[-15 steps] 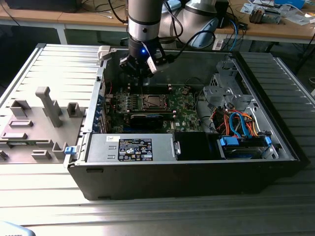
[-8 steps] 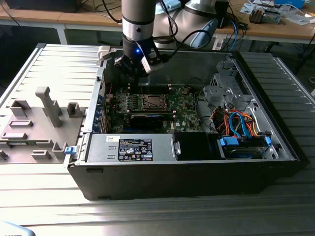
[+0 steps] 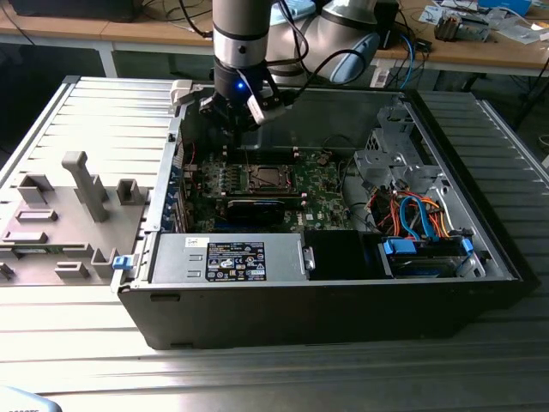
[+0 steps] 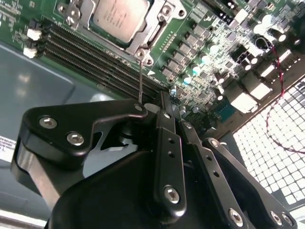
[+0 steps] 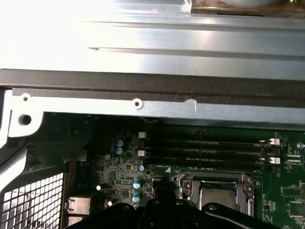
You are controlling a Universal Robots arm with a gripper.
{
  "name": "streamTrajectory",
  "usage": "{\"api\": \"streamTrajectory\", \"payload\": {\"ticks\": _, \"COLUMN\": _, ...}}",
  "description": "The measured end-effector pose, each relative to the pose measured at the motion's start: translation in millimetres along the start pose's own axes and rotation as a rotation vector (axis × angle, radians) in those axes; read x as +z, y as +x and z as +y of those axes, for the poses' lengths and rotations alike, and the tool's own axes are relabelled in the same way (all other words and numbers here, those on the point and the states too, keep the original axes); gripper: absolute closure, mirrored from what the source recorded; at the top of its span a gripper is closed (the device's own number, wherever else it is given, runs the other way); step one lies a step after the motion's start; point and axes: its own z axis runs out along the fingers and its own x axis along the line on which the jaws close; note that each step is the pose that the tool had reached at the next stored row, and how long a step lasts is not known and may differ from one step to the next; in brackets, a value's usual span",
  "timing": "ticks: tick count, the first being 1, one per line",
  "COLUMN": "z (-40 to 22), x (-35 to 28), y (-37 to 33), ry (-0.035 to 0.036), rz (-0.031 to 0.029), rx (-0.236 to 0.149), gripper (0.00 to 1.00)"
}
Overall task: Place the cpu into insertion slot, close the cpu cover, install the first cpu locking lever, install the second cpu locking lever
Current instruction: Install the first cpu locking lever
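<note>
The cpu (image 4: 119,16) is a dull silver square lying in the insertion slot (image 3: 266,178) on the green motherboard (image 4: 200,43). The silvery cpu cover (image 4: 155,33) lies flat around it, with the chip's top showing through its window. A thin metal locking lever (image 4: 140,78) rises from the socket's corner up to my gripper's tip. My gripper (image 4: 159,102) hangs close above the board beside the socket; in the exterior view the gripper (image 3: 233,129) is over the case's back part. The first wrist view has the cpu (image 5: 217,198) under the cover frame (image 5: 214,180).
Long black memory slots (image 4: 95,62) run beside the socket. A black expansion card (image 3: 257,209) lies in front of it. The case wall (image 5: 152,78), the perforated back panel (image 4: 271,143), the power supply (image 3: 227,257) and the drive cage with cables (image 3: 412,215) close in the space.
</note>
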Motion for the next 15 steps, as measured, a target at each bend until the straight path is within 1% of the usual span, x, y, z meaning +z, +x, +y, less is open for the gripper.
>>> {"api": "streamTrajectory", "payload": {"ticks": 2, "z": 2.0, "x": 0.2, "y": -0.6, "ry": 0.0006, "rz": 0.0014, "rx": -0.012, "gripper": 0.89}}
{"api": "streamTrajectory", "payload": {"ticks": 3, "z": 2.5, "x": 0.2, "y": -1.3, "ry": 0.0079, "rz": 0.0023, "rx": -0.014, "gripper": 0.89}}
{"api": "streamTrajectory", "payload": {"ticks": 4, "z": 2.7, "x": 0.3, "y": -1.6, "ry": 0.0136, "rz": 0.0028, "rx": -0.015, "gripper": 0.89}}
{"api": "streamTrajectory", "payload": {"ticks": 5, "z": 3.1, "x": 0.3, "y": -1.9, "ry": 0.0221, "rz": 0.0034, "rx": -0.015, "gripper": 0.89}}
{"api": "streamTrajectory", "payload": {"ticks": 6, "z": 4.0, "x": 0.4, "y": -2.5, "ry": 0.0286, "rz": 0.0038, "rx": -0.015, "gripper": 0.89}}
{"api": "streamTrajectory", "payload": {"ticks": 7, "z": 5.9, "x": 0.6, "y": -3.4, "ry": 0.0295, "rz": 0.0039, "rx": -0.015, "gripper": 0.89}}
{"api": "streamTrajectory", "payload": {"ticks": 9, "z": 12.1, "x": 1.3, "y": -4.7, "ry": 0.0350, "rz": 0.0043, "rx": -0.015, "gripper": 0.89}}
{"api": "streamTrajectory", "payload": {"ticks": 10, "z": 14.6, "x": 1.6, "y": -5.1, "ry": 0.0403, "rz": 0.0045, "rx": -0.014, "gripper": 0.89}}
{"api": "streamTrajectory", "payload": {"ticks": 12, "z": 14.8, "x": 1.6, "y": -5.1, "ry": 0.0510, "rz": 0.0055, "rx": -0.015, "gripper": 0.89}}
{"api": "streamTrajectory", "payload": {"ticks": 13, "z": 14.8, "x": 1.7, "y": -5.2, "ry": 0.0533, "rz": 0.0056, "rx": -0.016, "gripper": 0.89}}
{"api": "streamTrajectory", "payload": {"ticks": 15, "z": 14.8, "x": 1.6, "y": -5.5, "ry": 0.0554, "rz": 0.0059, "rx": -0.016, "gripper": 0.89}}
